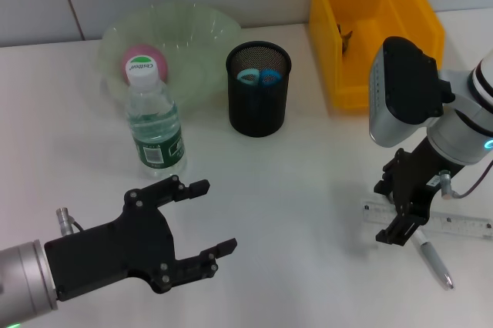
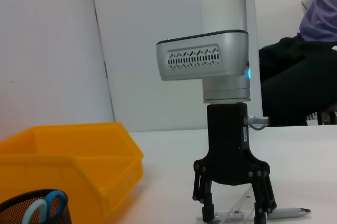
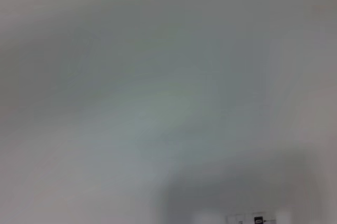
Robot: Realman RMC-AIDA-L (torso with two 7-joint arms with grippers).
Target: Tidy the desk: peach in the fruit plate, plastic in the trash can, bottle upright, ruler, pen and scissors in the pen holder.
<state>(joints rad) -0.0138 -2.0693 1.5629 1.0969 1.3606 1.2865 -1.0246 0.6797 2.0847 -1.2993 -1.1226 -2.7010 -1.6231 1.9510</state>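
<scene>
**Right claw down on the ruler and pen, left claw idle and spread**

I see the white desk (image 1: 308,189) under everything. The yellow bin (image 1: 370,28) is the biggest item, sitting beyond my right gripper (image 1: 406,224), toward the back wall; something dark lies inside it, can't tell what. The green fruit plate (image 1: 173,43) is far back on the other side, beyond my left gripper (image 1: 206,216), with the pink peach (image 1: 142,58) in it. The bottle (image 1: 154,124) stands upright just beyond the left claw's fingertips, in front of the plate, white cap on top, green label. The black mesh pen holder (image 1: 259,89) sits between plate and bin, further back than both claws, with the blue scissors (image 1: 259,76) handles showing inside.

Left claw: low over the near part of the desk, fingers wide apart, nothing between them, pointing inward toward the middle.

Right claw: pointing down, tips at the desk surface. In the left wrist view its fingers (image 2: 208,203) are spread, standing over the clear ruler (image 1: 462,224). The ruler lies flat, one end under the claw, the rest running outward from it. The pen (image 1: 435,260) lies just on the near side of the claw, slanting toward me, its upper end hidden under the fingers. Can't tell if the tips touch either item. Right wrist view is mostly blank desk, only a ruler edge (image 3: 253,219).
</scene>
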